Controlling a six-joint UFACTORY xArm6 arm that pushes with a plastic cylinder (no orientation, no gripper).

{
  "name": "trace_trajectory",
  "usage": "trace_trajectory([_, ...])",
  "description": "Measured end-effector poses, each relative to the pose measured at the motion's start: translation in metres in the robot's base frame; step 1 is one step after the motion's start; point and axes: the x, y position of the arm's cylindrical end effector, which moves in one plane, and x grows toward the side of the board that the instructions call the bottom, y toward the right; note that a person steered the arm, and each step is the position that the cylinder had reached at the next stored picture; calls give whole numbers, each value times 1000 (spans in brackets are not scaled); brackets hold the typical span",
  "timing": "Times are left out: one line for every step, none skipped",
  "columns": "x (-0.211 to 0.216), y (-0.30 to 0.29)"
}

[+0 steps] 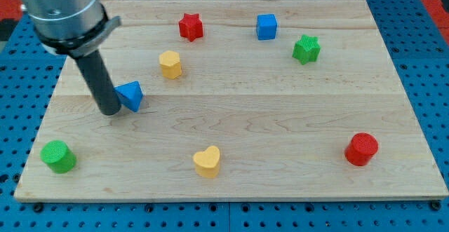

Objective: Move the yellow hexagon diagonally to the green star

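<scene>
The yellow hexagon (170,64) stands in the upper left-centre of the wooden board (280,120). The green star (306,49) sits at the upper right, far to the hexagon's right and slightly higher. My tip (111,111) rests on the board at the left, touching or almost touching the left side of a blue triangle block (130,94). The tip is below and to the left of the yellow hexagon, with the blue triangle between them.
A red star (190,26) and a blue cube (266,26) sit near the top edge. A yellow heart (208,162) is at bottom centre, a red cylinder (361,148) at bottom right, a green cylinder (58,156) at bottom left.
</scene>
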Motion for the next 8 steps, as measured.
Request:
trace_trajectory([-29,54])
trace_trajectory([-46,118])
trace_trajectory([-29,164])
trace_trajectory([-41,228])
trace_trajectory([-111,214])
trace_trajectory([-108,147])
trace_trajectory([-108,84])
trace_trajectory([-100,66])
